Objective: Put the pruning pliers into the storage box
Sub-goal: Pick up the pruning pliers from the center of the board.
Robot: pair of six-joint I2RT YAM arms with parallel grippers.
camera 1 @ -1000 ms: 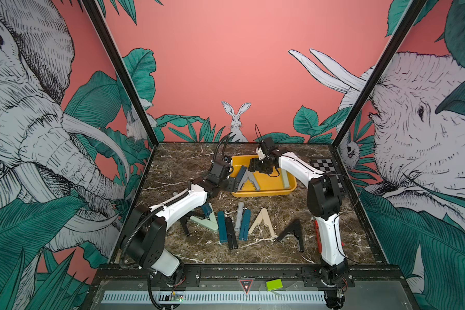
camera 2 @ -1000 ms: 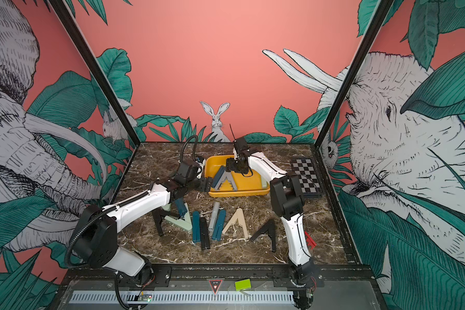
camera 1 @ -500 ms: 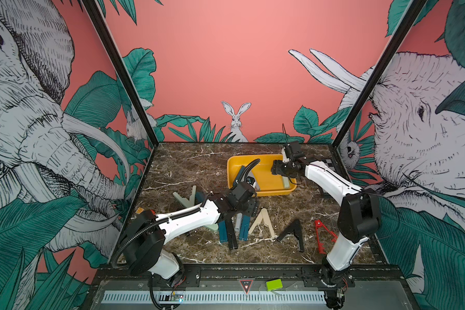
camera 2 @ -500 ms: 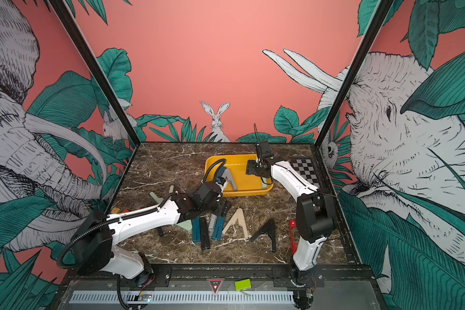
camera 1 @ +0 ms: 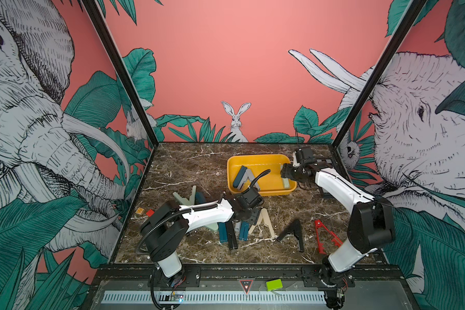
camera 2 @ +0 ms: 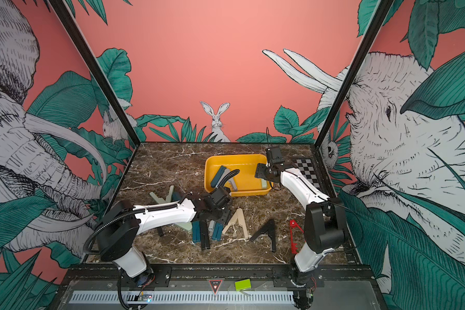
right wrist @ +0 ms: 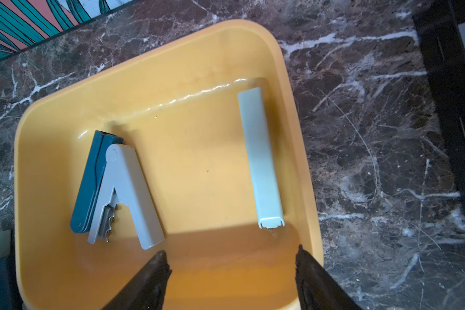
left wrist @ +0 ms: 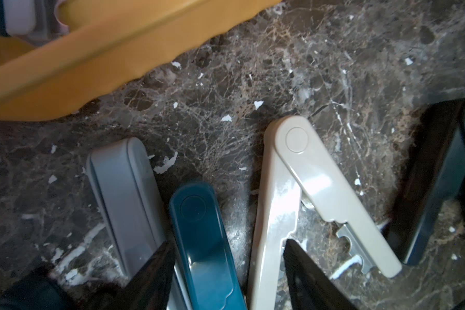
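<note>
The yellow storage box (camera 1: 263,191) (right wrist: 199,134) holds a folded teal pliers (right wrist: 89,188), a grey V-shaped one (right wrist: 124,182) and a mint one (right wrist: 261,158). My right gripper (right wrist: 230,251) (camera 1: 283,173) hangs open over the box's right end with nothing between its fingers. More pruning pliers lie on the marble in front: grey (left wrist: 126,193), teal (left wrist: 202,241), beige V (left wrist: 306,174) (camera 1: 263,222), black V (camera 1: 293,232), thin red (camera 1: 324,236). My left gripper (left wrist: 228,243) (camera 1: 249,218) is down on the row, open, its fingers astride the teal pliers and one beige arm.
A chequered board (camera 2: 305,169) lies right of the box, partly under the right arm. Small orange (camera 1: 139,211) and red (camera 1: 150,213) blocks sit by the left wall. More pliers (camera 1: 191,197) lie behind the left arm. The box wall (left wrist: 91,61) is close beyond the left gripper.
The left arm swung from beside the box down onto the row of pliers and its jaws narrowed. The right arm drew back to the box's right end, staying open.
</note>
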